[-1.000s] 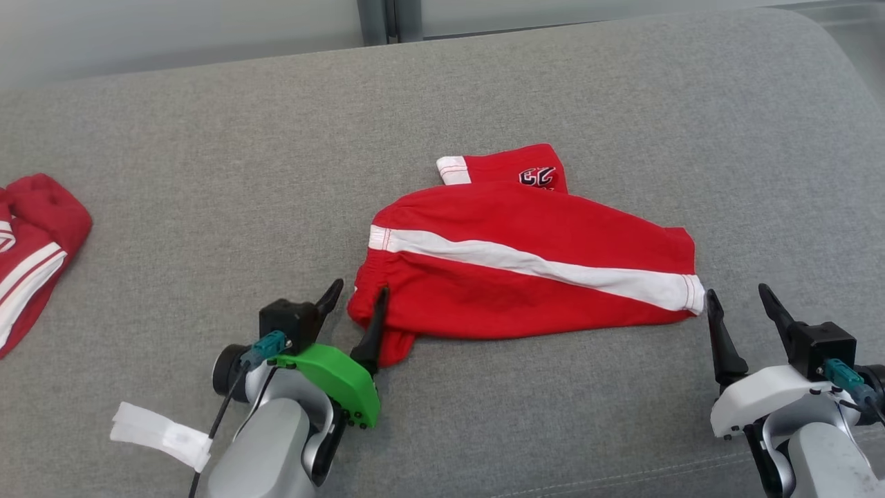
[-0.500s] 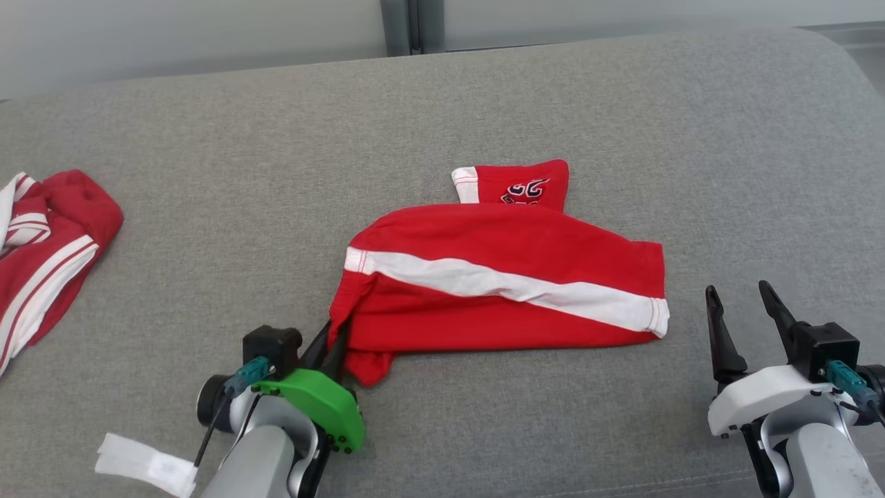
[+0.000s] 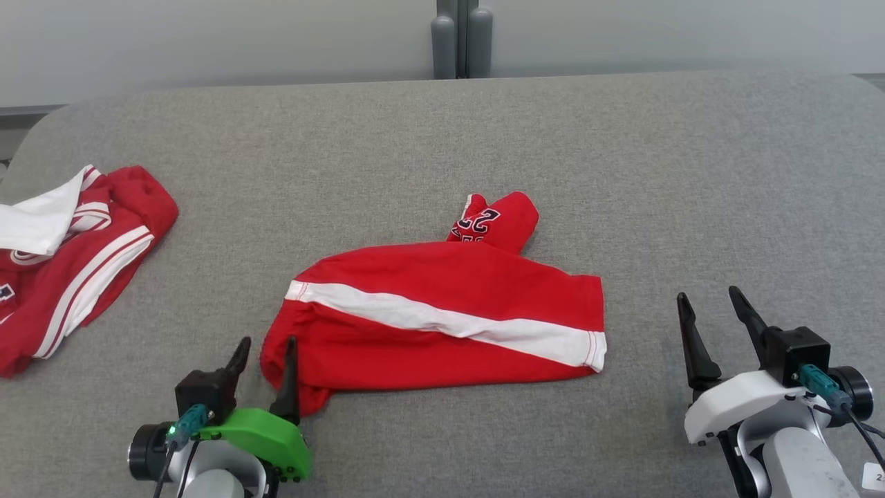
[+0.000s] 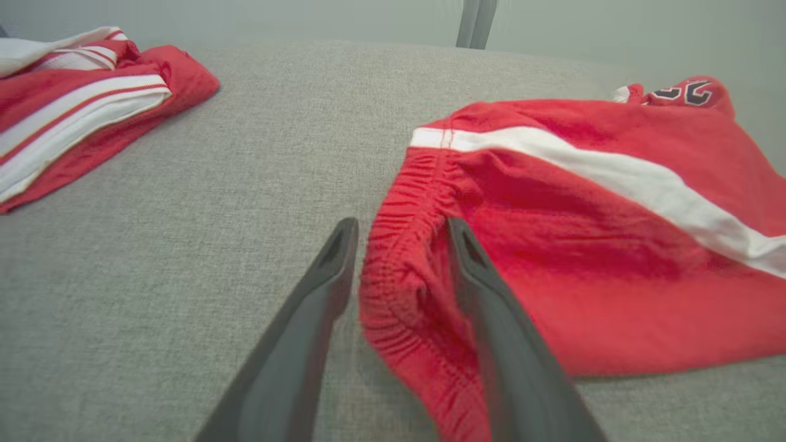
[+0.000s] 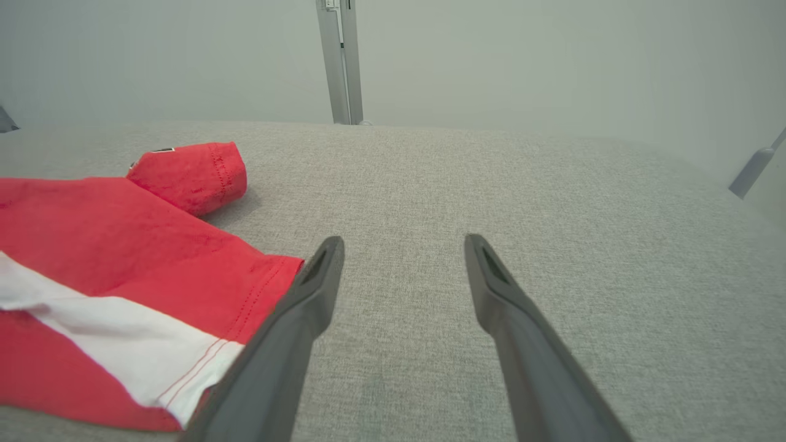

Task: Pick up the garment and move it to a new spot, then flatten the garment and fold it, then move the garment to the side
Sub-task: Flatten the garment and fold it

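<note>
The garment (image 3: 442, 318) is a pair of red shorts with a white side stripe, lying mostly flat on the grey cushion, one leg with a printed number bunched at its far edge. My left gripper (image 3: 267, 342) is open at the garment's left end. In the left wrist view the gathered waistband (image 4: 399, 270) sits loosely between the left gripper (image 4: 400, 227) fingers, the right finger resting against the cloth. My right gripper (image 3: 709, 296) stands open over bare cushion, to the right of the hem. In the right wrist view the right gripper (image 5: 403, 240) holds nothing and the garment (image 5: 123, 245) lies to its left.
Another red and white garment (image 3: 76, 249) lies crumpled at the cushion's far left, also seen in the left wrist view (image 4: 80, 110). The grey cushion (image 3: 622, 173) has rounded far corners; behind it are a pale wall and a grey post (image 3: 456, 38).
My left gripper shut on the waistband, dragged the garment leftward away from the right gripper, then opened again. The numbered leg has bunched up. The head camera has shifted too.
</note>
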Controlling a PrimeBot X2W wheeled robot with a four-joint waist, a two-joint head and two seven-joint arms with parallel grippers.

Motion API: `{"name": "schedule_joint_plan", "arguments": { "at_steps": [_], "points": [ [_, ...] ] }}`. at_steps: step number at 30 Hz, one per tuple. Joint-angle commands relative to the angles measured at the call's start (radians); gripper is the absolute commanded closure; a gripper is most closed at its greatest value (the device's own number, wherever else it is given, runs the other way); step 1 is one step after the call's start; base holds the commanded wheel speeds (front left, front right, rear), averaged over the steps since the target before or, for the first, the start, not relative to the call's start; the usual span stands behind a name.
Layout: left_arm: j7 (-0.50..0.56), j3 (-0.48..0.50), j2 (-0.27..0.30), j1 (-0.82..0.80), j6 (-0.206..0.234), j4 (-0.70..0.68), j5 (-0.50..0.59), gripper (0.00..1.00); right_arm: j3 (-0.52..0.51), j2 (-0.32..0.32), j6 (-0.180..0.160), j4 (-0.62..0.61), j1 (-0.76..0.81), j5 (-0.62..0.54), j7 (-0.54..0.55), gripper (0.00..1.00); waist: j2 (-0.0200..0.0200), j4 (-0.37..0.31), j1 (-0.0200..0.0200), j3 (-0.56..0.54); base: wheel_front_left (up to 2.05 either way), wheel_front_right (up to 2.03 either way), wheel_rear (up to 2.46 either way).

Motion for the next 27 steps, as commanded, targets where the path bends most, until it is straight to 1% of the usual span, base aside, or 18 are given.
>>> {"name": "schedule_joint_plan", "arguments": {
  "at_steps": [1, 7, 13, 20, 27],
  "points": [
    [0.000, 0.020, -0.001, 0.033, 0.013, -0.027, 0.023, 0.00, 0.003, 0.001, -0.001, 0.001, 0.014, 0.007, -0.001, 0.00, 0.0000, -0.006, 0.0000, -0.015, 0.00, 0.00, 0.00],
    [0.000, 0.096, -0.017, 0.124, 0.035, -0.145, 0.103, 0.00, 0.019, 0.018, -0.001, 0.000, 0.046, 0.020, -0.001, 0.00, 0.0000, -0.031, 0.0000, -0.062, 0.00, 0.00, 0.00],
    [-0.001, 0.152, -0.025, 0.186, 0.036, -0.238, 0.161, 0.00, 0.043, 0.034, -0.001, -0.022, 0.064, 0.029, -0.001, 0.00, 0.0000, -0.048, 0.0000, -0.098, 0.00, 0.00, 0.00],
    [-0.001, 0.184, -0.032, 0.230, 0.029, -0.271, 0.195, 0.00, 0.062, 0.051, -0.001, -0.030, 0.083, 0.033, -0.001, 0.00, 0.0000, -0.055, 0.0000, -0.131, 0.00, 0.00, 0.00],
    [-0.001, 0.203, -0.035, 0.261, 0.018, -0.287, 0.205, 0.00, 0.075, 0.058, -0.001, -0.037, 0.102, 0.036, -0.001, 0.00, 0.0000, -0.057, 0.0000, -0.150, 0.00, 0.00, 0.00]
  ]
}}
